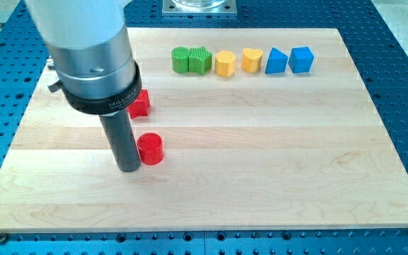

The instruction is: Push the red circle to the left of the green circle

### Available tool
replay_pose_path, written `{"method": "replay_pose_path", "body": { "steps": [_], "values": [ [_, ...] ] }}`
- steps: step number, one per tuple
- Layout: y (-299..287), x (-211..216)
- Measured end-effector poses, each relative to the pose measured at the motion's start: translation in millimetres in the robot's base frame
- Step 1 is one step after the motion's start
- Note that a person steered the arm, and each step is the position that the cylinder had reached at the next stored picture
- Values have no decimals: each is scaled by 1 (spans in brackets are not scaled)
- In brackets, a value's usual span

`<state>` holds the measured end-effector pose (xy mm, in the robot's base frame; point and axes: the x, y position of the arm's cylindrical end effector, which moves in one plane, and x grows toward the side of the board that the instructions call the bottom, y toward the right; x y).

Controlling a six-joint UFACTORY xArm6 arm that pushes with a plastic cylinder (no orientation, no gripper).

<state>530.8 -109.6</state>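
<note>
1. Camera view, tool: no pincer on this rig, so no open/closed state to give. Just a dark rod; my tip (129, 168) sits on the board (261, 177), touching or just beside the red circle (150, 149) on its left (view's left).
2. Camera view, task things: red circle lies low-centre-left on the board, well apart from the green circle (181, 60), which heads the row at the view's top. Next along that row: a second green block (200, 61) (shape unclear), two yellow blocks (224, 64) (252, 60), two blue ones (277, 61) (302, 59).
3. Camera view, other: a second red block (140, 103), partly hidden by the arm, lies betw. red circle and goal.
4. Risks (my guess): from this side a push sends the circle rightward, not up. Need to get below it. Off-centre contact would let it roll off the tip; a straight run up-right could hit the other red block; overshoot could knock the green circle out of the row.
</note>
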Motion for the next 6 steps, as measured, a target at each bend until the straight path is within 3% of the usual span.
{"method": "replay_pose_path", "body": {
  "steps": [1,2,3,4,5,6],
  "values": [
    [44,2],
    [48,2],
    [54,25],
    [100,68],
    [141,50],
    [117,17]
  ]
}}
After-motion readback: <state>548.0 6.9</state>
